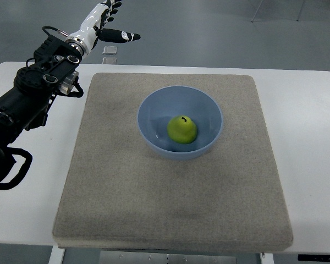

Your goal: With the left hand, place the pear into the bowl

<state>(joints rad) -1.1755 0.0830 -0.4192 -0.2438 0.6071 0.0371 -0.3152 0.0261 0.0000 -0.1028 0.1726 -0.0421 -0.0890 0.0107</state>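
Already the pear [182, 129] lies bowled, far from left hand [107, 19].

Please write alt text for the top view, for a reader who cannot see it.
A green pear lies inside a blue bowl on a grey mat covering a white table. The robot's left hand, fingers open and empty, is raised beyond the table's far left corner.
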